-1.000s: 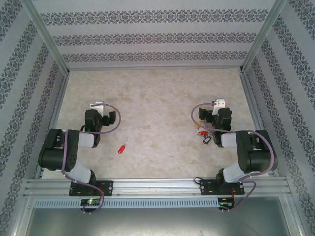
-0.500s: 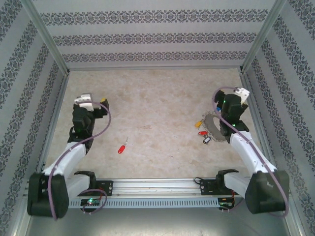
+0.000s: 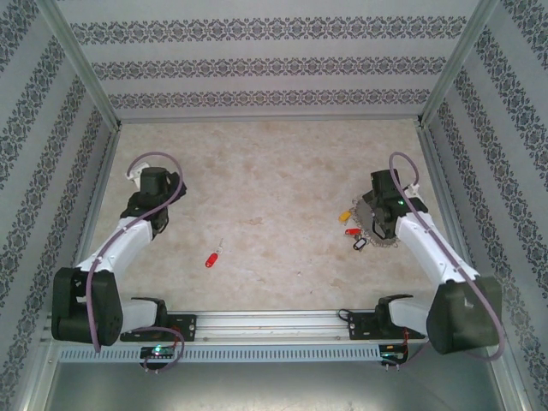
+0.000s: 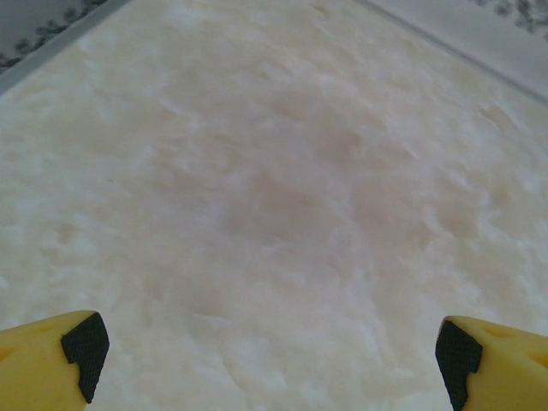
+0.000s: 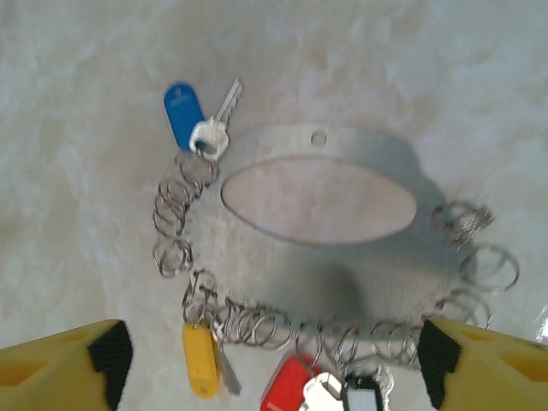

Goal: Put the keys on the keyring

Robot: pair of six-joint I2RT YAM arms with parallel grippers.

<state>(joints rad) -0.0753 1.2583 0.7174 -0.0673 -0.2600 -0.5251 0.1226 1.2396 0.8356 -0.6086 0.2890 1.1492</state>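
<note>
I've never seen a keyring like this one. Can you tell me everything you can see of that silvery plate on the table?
The silvery keyring is a flat plate with a large oval hole and many small wire rings along its edge, metal by its shine. It lies flat on the pale mottled table, the rings curving around its left, near and right sides. A blue-tagged key sits at its far left end, with a yellow-tagged key and a red-tagged key along its near side, seemingly hooked on.

Marbled table (image 3: 274, 171) with keyring (image 5: 169, 224), red key (image 3: 211, 259)
</note>
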